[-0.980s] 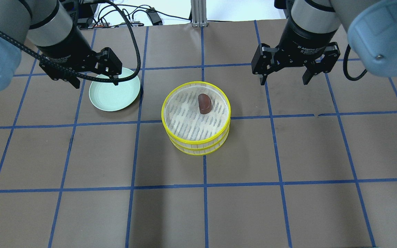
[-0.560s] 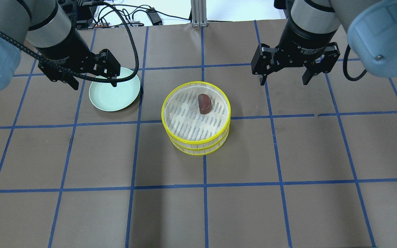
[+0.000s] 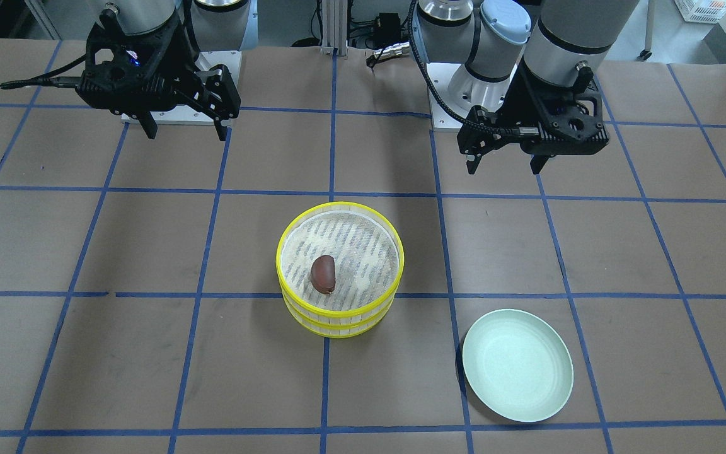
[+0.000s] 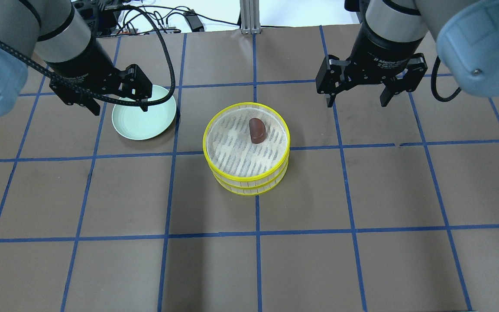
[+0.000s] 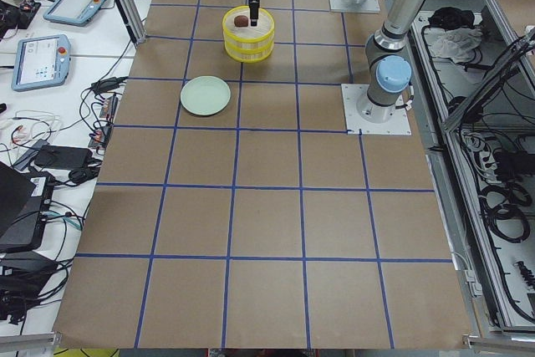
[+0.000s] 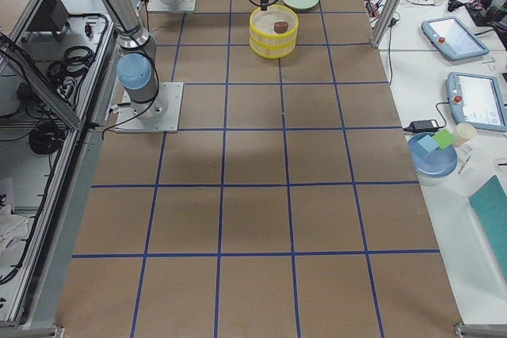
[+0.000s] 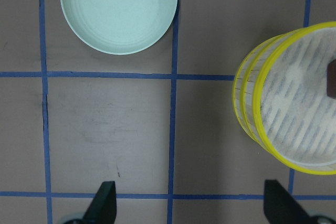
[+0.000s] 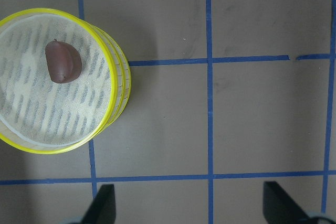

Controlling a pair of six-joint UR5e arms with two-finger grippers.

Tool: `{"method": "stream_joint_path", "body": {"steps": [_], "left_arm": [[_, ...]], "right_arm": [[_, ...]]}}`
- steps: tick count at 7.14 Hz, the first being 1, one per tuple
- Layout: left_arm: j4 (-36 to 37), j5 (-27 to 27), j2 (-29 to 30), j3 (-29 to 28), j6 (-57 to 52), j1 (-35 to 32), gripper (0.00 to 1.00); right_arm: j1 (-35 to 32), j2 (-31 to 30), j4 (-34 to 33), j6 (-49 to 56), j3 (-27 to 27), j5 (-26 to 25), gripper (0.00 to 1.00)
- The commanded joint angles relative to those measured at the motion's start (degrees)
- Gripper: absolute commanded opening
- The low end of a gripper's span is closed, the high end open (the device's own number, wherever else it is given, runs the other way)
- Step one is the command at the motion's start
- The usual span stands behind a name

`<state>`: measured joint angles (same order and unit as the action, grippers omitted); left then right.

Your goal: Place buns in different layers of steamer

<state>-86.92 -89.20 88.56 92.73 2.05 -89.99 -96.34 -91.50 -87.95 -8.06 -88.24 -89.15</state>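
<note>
Brown paper covers the long table [image 4: 301, 268], crossed by a grid of blue tape lines [image 4: 257, 234], and benches with tablets [image 5: 77, 2] and cables run along the operators' edge.

Near the middle of the surface stands the steamer [image 4: 249, 186], its two yellow-rimmed trays stacked. The dark reddish-brown bun [image 4: 257, 130] lies on the top tray's mesh floor, off centre toward the operators' edge. The upper tray hides the inside of the lower one.

The left gripper [image 4: 118, 107] hangs high above the paper, fingers pointing straight down and spread wide with nothing between them. It sits toward the table's left end, nearer the robot's edge than the steamer. The right gripper [image 4: 355, 104] mirrors it toward the right end, also pointing down with its fingers wide apart and empty. Both are well clear of the steamer, which appears at the side of each wrist view.

A pale green plate [image 4: 145, 128] lies flat beyond the steamer, toward the left end and the operators' edge, apart from the trays. Nothing stands between either gripper and the steamer.
</note>
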Motion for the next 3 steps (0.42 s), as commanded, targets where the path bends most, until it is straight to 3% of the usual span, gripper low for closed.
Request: {"method": "stream_joint_path", "body": {"steps": [1,3], "left_arm": [[0.0,0.0,0.0,0.3,-0.1,0.0,1.0],[0.0,0.1,-0.1,0.3,-0.1,0.0,1.0]], "right_arm": [[0.0,0.0,0.1,0.0,0.0,-0.2,1.0],[0.0,0.0,0.0,0.0,0.0,0.0,1.0]]}}
